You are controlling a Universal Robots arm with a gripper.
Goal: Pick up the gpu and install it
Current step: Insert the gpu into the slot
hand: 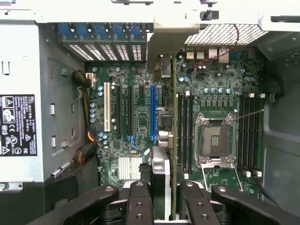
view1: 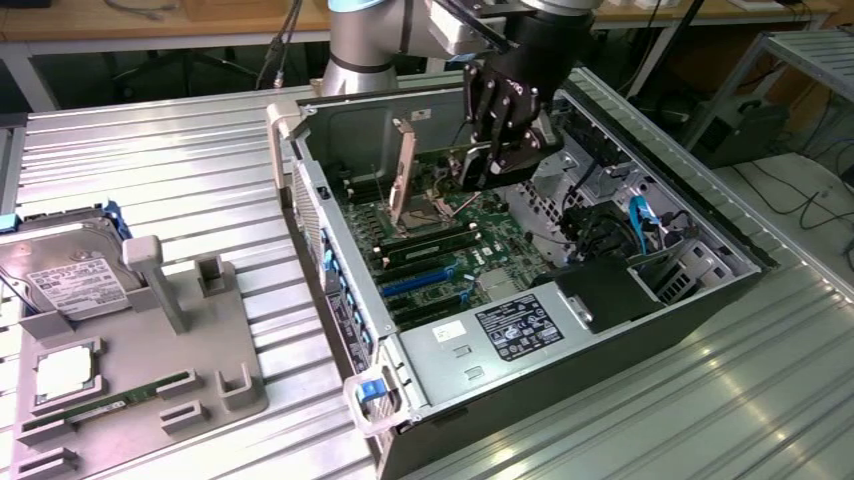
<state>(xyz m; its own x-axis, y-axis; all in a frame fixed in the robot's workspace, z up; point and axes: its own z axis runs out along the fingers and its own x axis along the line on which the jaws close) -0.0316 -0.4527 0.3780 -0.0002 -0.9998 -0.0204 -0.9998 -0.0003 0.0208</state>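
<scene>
The gpu [view1: 400, 166] stands on edge inside the open computer case [view1: 334, 290], its tan-brown face toward the exterior view's left. In the wrist view the gpu [hand: 174, 136] runs edge-on between the blue slot [hand: 153, 112] and the memory slots, its silver bracket [hand: 161, 44] against the case's rear wall. My gripper [view1: 498, 160] hangs over the motherboard and is opening around the card's near end. In the wrist view the gripper [hand: 166, 194] has a black finger [hand: 139, 201] on either side of the card. I cannot tell whether the card's lower edge is down in a slot.
A grey fixture [view1: 147, 360] on the exterior view's left holds a silver hard drive [view1: 74, 280], a processor [view1: 64, 372] and a green memory stick [view1: 107, 405]. Inside the case are the power supply [view1: 521, 325], the CPU socket [hand: 214, 140] and cables [view1: 641, 225].
</scene>
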